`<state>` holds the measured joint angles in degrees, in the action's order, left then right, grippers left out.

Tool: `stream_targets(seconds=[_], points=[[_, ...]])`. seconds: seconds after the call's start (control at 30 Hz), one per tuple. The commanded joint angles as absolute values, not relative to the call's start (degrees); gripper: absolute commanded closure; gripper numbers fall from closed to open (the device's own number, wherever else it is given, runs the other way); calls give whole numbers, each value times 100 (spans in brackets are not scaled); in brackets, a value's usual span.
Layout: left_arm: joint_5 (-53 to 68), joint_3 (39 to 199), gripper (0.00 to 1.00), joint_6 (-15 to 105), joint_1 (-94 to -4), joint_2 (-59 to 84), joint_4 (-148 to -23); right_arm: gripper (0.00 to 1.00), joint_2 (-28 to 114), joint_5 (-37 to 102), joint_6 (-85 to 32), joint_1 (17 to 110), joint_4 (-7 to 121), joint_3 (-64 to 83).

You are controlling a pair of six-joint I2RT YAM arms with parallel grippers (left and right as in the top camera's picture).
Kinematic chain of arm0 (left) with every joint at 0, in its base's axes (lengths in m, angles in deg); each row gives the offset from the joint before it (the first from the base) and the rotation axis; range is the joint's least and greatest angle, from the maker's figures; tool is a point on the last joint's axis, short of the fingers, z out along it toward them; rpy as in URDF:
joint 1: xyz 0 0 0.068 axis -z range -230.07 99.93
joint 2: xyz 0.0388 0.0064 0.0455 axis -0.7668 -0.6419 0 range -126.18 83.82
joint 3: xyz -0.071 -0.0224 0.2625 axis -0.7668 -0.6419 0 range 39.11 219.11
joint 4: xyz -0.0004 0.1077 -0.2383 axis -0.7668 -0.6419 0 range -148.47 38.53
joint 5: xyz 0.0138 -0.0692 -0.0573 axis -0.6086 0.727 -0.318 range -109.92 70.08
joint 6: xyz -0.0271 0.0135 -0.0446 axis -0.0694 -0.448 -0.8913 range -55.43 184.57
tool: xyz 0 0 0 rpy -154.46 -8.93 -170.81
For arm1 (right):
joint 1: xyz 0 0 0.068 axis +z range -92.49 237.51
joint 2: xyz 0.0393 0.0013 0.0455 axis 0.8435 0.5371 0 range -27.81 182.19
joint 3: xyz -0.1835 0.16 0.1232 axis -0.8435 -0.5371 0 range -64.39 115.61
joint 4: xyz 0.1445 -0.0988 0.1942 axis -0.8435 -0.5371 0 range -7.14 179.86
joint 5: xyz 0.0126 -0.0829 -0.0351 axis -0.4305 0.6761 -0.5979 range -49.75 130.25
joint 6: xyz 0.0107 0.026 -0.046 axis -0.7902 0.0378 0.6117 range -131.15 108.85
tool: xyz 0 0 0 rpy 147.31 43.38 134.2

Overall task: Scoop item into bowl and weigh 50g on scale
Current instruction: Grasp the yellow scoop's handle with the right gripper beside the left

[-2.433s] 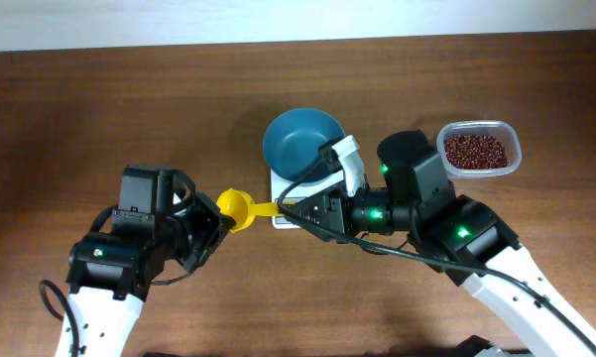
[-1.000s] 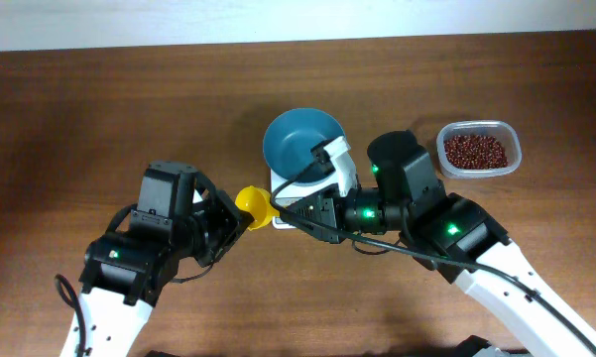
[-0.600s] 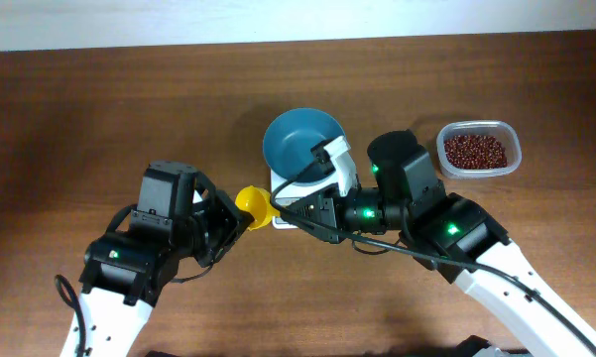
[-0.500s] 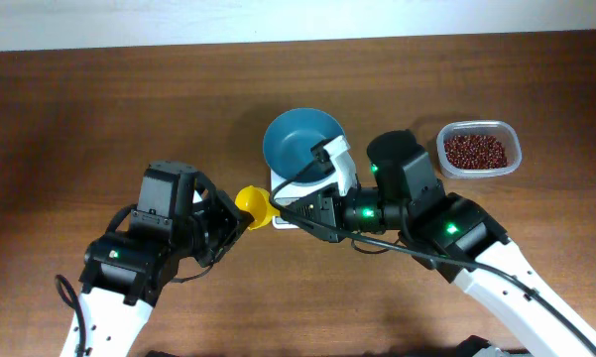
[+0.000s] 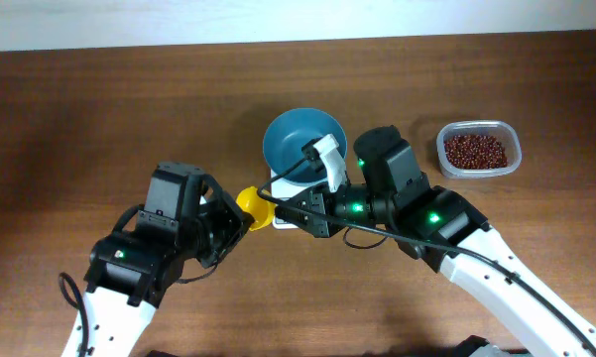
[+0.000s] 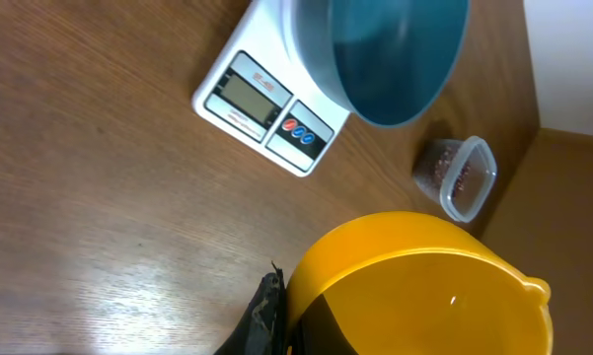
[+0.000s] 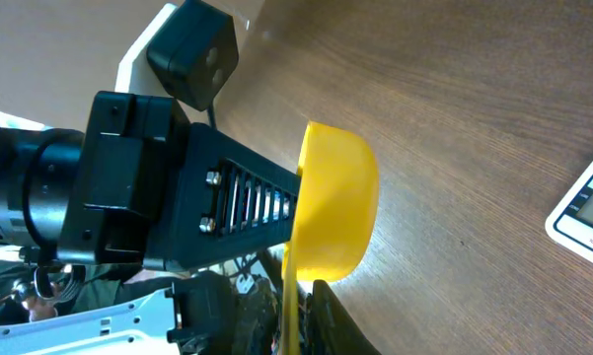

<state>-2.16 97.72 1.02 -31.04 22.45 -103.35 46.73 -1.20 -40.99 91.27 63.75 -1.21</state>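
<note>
A yellow scoop (image 5: 250, 206) hangs just left of the white scale (image 5: 281, 222), gripped from both sides. My left gripper (image 5: 236, 216) is shut on the rim of its cup (image 6: 414, 286), one dark finger (image 6: 266, 316) pressed against the outer wall. My right gripper (image 7: 294, 318) has the scoop's thin handle (image 7: 290, 296) between its fingers, jaws closed in on it. The cup (image 7: 337, 202) is empty. The teal bowl (image 5: 302, 144) sits on the scale (image 6: 266, 104), also empty. The red-brown beans (image 5: 475, 151) lie in a clear tub at the right.
The clear tub (image 6: 456, 177) stands on the wooden table to the right of the bowl and scale. My right arm (image 5: 407, 198) stretches across in front of the scale, hiding most of it from above. The table's far edge meets a white wall.
My left arm brought the scoop right, toward the scale. My right arm moved left to meet it, and its jaws have narrowed onto the handle.
</note>
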Motion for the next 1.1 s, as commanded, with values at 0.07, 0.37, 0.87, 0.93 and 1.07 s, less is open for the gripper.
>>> stream_targets(seconds=[0.07, 0.37, 0.87, 0.93, 1.07], points=[[-505, 9840, 100, 122, -3063, 2265, -10431, 87, 4714, -421, -4082, 9162, 6416, -161], [-533, 9840, 100, 115, -3063, 2265, -10400, 88, 4714, -568, -4082, 9162, 6364, -161], [-686, 9840, 100, 251, -3063, 2265, -10429, 93, 4714, -655, -4080, 9162, 6263, -161], [-693, 9840, 100, 251, -3063, 2265, -10424, 93, 4714, -703, -4080, 9162, 6261, -161], [-737, 9840, 100, 251, -3063, 2265, -10427, 93, 4714, -736, -4080, 9162, 6261, -161]])
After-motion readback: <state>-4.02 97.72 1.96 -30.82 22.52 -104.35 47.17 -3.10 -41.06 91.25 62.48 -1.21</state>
